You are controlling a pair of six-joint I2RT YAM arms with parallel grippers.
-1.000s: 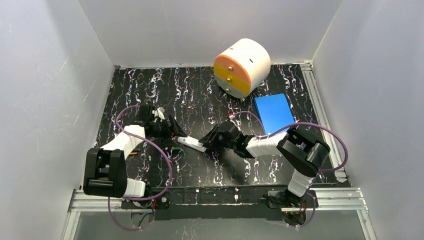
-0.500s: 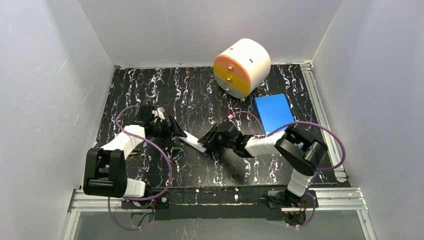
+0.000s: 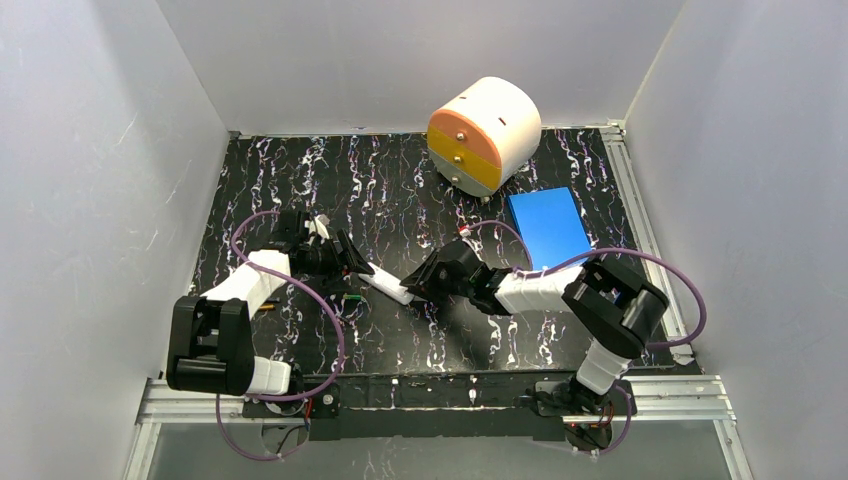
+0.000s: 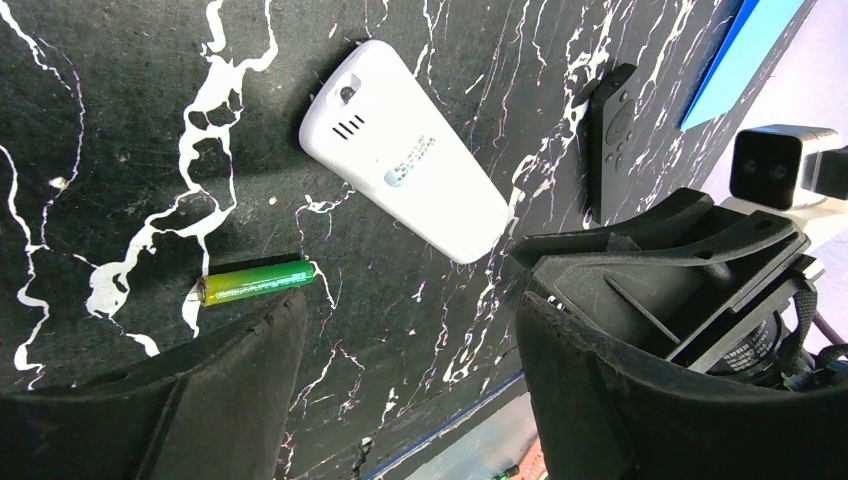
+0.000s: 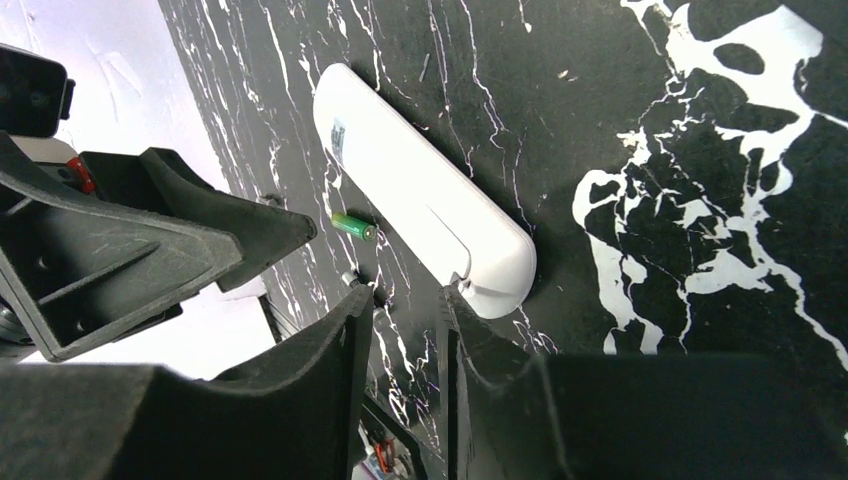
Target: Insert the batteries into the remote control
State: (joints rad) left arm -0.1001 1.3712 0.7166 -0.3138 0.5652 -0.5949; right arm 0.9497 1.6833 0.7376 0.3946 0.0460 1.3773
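Note:
A white remote [image 3: 386, 285] lies face down on the black marbled mat between my two grippers; it also shows in the left wrist view [image 4: 405, 165] and the right wrist view [image 5: 420, 205]. A green battery [image 4: 257, 283] lies loose on the mat just beside it, also seen from above [image 3: 352, 297] and in the right wrist view [image 5: 353, 225]. My left gripper [image 3: 347, 255] is open and empty, just left of the remote. My right gripper [image 5: 405, 310] has a narrow empty gap, with one fingertip [image 5: 460, 300] against the remote's near end.
A black remote [image 4: 612, 125] lies beyond the white one, near the right arm. A blue box [image 3: 545, 228] sits at the right and a round white drawer unit [image 3: 485, 135] at the back. A small orange-yellow cell [image 3: 266, 307] lies by the left arm.
My right gripper has barely moved, and the white remote is still between the two grippers. The left arm and the green battery have not moved.

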